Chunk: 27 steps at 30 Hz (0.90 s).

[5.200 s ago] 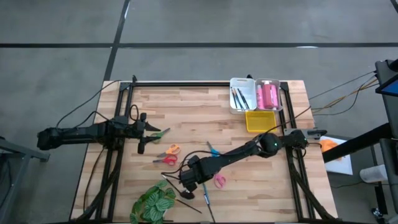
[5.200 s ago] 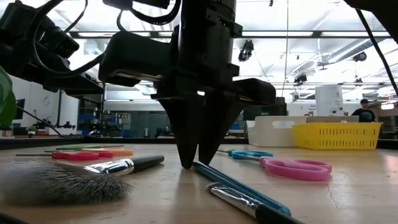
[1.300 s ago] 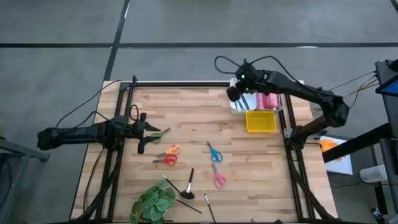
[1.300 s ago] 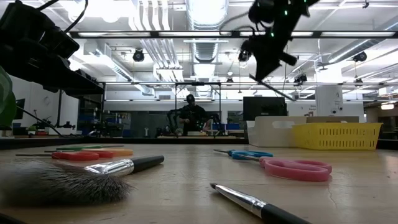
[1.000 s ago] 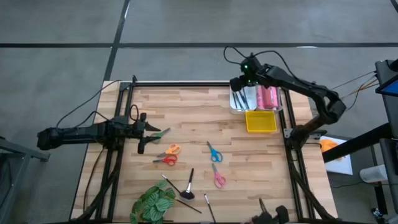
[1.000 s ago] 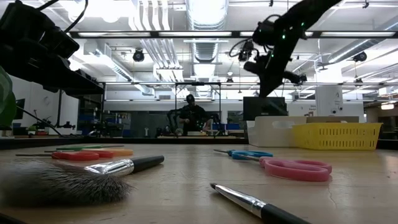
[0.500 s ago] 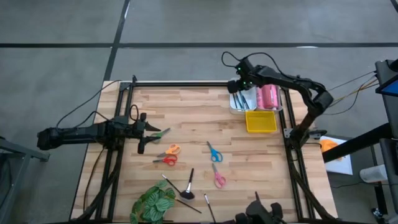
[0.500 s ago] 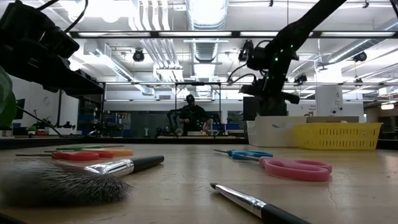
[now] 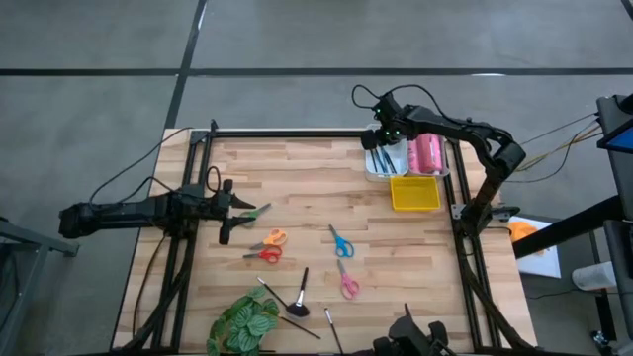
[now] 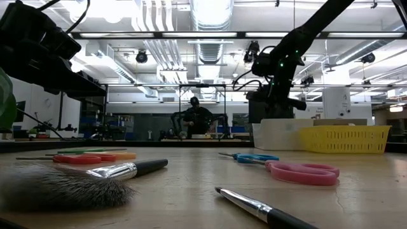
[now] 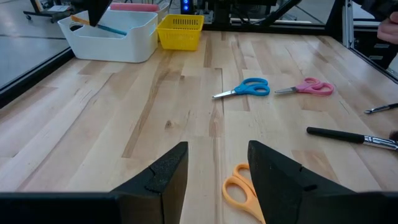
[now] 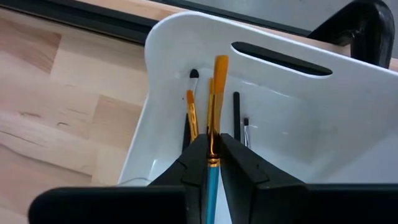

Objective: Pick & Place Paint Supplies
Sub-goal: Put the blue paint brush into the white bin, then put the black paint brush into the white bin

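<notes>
The right hand [image 12: 208, 163] is pinched tight on a blue-handled brush [image 12: 210, 186] with orange bristles, held down inside the white bin [image 9: 378, 170] at the bench's [image 9: 297, 188] far right corner, beside the brushes already lying there. The left hand [image 11: 214, 171] hangs partly open and holds nothing, low over the bench's left side near the orange scissors [image 11: 241, 190].

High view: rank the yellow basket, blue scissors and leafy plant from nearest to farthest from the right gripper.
Right gripper sits over the white bin.
1. Yellow basket, beside the bin.
2. Blue scissors, mid-table.
3. Leafy plant, near-left corner.
</notes>
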Available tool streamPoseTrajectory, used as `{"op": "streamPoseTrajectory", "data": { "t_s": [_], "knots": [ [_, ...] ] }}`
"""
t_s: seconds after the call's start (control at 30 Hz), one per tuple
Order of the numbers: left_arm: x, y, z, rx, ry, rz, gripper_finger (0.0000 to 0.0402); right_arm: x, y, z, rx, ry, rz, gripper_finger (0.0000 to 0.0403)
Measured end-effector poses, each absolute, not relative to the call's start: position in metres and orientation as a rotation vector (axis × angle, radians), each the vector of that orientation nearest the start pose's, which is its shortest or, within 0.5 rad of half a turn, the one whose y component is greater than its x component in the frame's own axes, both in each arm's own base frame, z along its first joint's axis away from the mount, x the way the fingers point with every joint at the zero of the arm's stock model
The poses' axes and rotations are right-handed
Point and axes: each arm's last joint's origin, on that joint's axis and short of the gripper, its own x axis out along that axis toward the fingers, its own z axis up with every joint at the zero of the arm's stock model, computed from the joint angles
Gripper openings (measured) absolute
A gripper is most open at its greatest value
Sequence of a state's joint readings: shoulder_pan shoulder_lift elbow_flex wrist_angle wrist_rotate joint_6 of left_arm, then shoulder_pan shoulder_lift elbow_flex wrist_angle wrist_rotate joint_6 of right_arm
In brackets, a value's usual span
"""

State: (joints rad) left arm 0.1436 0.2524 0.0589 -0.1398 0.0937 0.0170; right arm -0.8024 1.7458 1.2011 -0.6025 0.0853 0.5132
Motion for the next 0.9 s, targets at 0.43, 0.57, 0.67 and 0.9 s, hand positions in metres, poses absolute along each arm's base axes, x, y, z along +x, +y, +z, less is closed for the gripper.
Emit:
{"op": "streamPoseTrajectory", "data": {
  "t_s": [0.43,0.57,0.67,0.9],
  "knots": [
    [0.107,0.013,0.149,-0.022,0.332,0.046,0.0169,0.234,-0.253,0.195,0.864,0.901,-1.076,0.0116],
    [0.107,0.013,0.15,-0.022,0.332,0.047,0.0169,0.234,-0.252,0.195,0.866,0.902,-1.073,0.0117],
    [0.107,0.013,0.149,-0.023,0.332,0.046,0.0169,0.235,-0.252,0.195,0.87,0.9,-1.062,0.0117],
    [0.107,0.013,0.149,-0.022,0.332,0.046,0.0169,0.234,-0.249,0.211,0.846,0.861,-1.021,0.0118]
  ]
}}
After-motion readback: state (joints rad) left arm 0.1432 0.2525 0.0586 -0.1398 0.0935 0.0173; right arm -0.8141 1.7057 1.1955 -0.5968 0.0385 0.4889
